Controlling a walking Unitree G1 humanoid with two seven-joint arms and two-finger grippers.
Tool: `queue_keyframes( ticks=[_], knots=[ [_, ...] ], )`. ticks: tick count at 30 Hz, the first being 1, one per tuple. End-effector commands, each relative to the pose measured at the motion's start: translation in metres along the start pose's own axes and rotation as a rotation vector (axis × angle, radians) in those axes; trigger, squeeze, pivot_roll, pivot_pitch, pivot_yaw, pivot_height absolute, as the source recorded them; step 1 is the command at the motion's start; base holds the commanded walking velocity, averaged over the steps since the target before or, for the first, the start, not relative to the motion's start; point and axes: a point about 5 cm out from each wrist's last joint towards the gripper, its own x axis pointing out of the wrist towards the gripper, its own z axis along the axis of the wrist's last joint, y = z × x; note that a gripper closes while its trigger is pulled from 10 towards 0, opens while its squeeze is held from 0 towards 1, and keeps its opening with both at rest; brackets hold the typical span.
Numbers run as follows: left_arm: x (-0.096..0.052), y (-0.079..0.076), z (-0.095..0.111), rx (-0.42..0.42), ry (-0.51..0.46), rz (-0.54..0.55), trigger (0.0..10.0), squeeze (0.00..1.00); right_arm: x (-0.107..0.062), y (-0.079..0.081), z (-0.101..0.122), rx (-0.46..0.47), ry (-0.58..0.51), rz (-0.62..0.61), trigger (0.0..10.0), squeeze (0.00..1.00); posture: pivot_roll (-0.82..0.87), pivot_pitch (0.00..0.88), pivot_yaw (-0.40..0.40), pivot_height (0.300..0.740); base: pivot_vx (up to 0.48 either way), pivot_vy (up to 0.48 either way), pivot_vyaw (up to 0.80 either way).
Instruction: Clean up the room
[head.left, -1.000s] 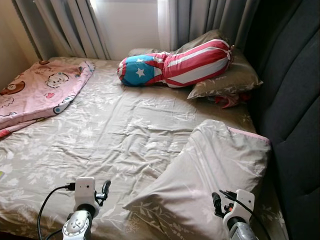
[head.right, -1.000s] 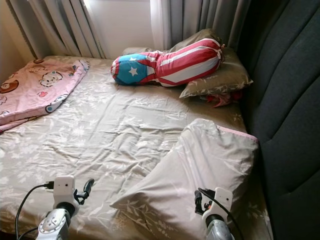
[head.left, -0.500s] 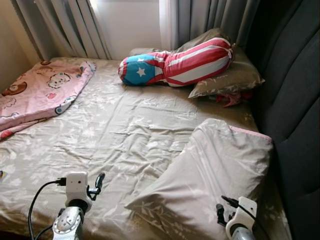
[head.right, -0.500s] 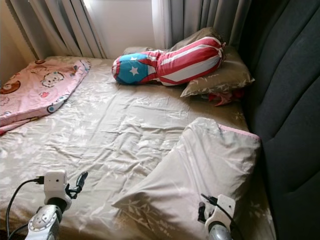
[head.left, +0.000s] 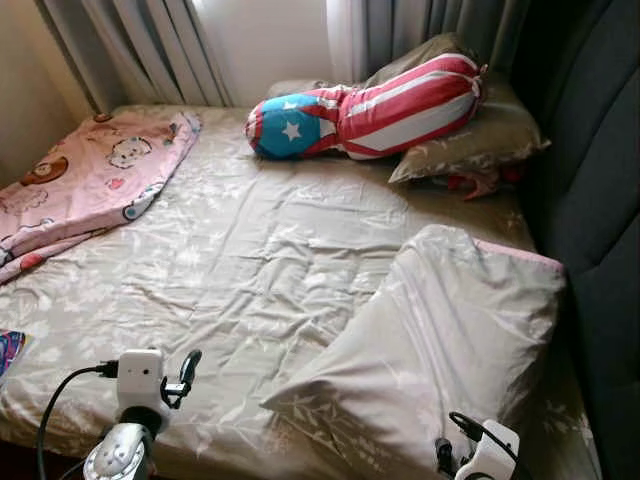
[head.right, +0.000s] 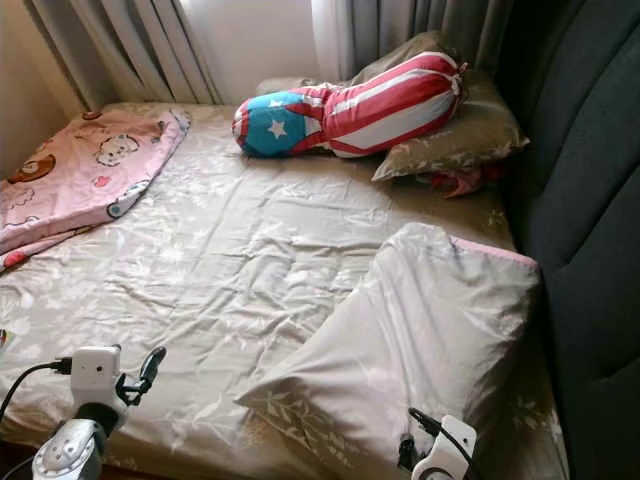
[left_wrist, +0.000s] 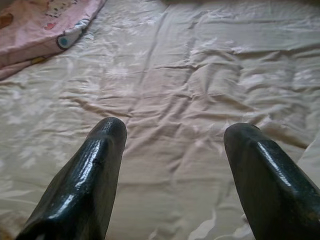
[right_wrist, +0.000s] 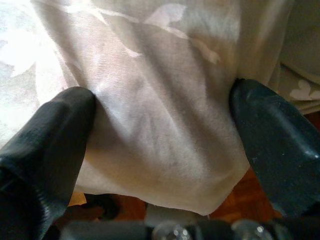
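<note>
**A:** What had changed by this moment, reading the frame from the left?

**B:** Your camera had tipped and shifted, so the whole bed (head.left: 250, 250) sat a little differently than a second before. A colourful corner of something (head.left: 8, 350) had come into the left edge; it was too cut off to name. The pink blanket (head.left: 80, 180) lay at the upper left as before. Your left tool (left_wrist: 172, 150) had slid toward the lower left of the frame, released, its fingers (left_wrist: 95, 165) wide apart over the rumpled sheet and holding nothing.

**A:** And further right?

**B:** The striped bolster (head.left: 370, 105) still lay top centre on a pillow. The big grey pillow (head.left: 440, 340) lay at the lower right, leaning toward the dark headboard (head.left: 600, 200). Your right tool (right_wrist: 160, 150) had dropped lower, its fingers spread either side of pale fabric at the bed's edge, not yet clenched. I'd judge you were lining up a grasp on that bedding.

**A:** What couldn't you make out?

**B:** Whether that fabric was the pillow's corner or the sheet, and the red thing (head.left: 475, 183) tucked under the far pillow.
</note>
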Motion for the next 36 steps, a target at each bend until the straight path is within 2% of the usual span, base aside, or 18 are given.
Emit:
queue_keyframes(
  ticks=[1,5,9,12,19,25,26,29,36],
  knots=[
    [-0.003,0.006,0.003,0.0,0.003,0.006,10.0,0.0,-0.003,-0.004,-0.017,0.021,0.071,-0.019,10.0,0.0,0.16,0.128,0.096,0.74,0.0,0.0,0.0],
    [0.002,0.008,0.013,0.007,-0.017,0.006,10.0,0.0,-0.004,-0.001,-0.023,0.018,0.111,0.011,10.0,0.0,0.18,0.147,0.101,0.74,0.0,0.0,0.0],
    [0.01,0.011,0.029,0.012,-0.048,0.008,10.0,0.0,-0.007,-0.003,-0.036,-0.05,0.191,-0.006,10.0,0.0,0.18,0.159,0.115,0.74,0.0,0.0,0.0],
    [0.009,0.013,0.034,0.023,-0.049,0.003,10.0,0.0,-0.008,-0.005,-0.041,-0.066,0.216,-0.012,10.0,0.0,0.17,0.163,0.12,0.74,0.0,0.0,0.0],
    [0.009,0.03,0.045,0.047,-0.059,0.044,10.0,0.0,-0.014,-0.01,-0.061,-0.131,0.311,-0.013,10.0,0.0,0.2,0.174,0.117,0.74,0.0,0.0,0.0],
    [0.004,0.032,0.049,0.065,-0.063,0.042,10.0,0.0,-0.018,-0.004,-0.071,-0.148,0.348,0.03,10.0,0.0,0.21,0.181,0.124,0.74,0.0,0.0,0.0],
    [0.004,0.035,0.051,0.068,-0.064,0.051,10.0,0.0,-0.019,-0.001,-0.073,-0.155,0.351,0.043,0.2,0.0,0.21,0.184,0.126,0.74,0.0,0.0,0.0],
    [0.003,0.042,0.054,0.078,-0.064,0.064,10.0,0.0,-0.02,0.005,-0.076,-0.16,0.351,0.06,0.0,0.0,0.23,0.189,0.131,0.74,0.0,0.0,0.0],
    [0.003,0.046,0.06,0.082,-0.071,0.07,10.0,0.0,-0.019,0.011,-0.075,-0.216,0.35,0.078,0.0,0.0,0.23,0.191,0.135,0.74,0.0,0.0,0.0]
  ],
)
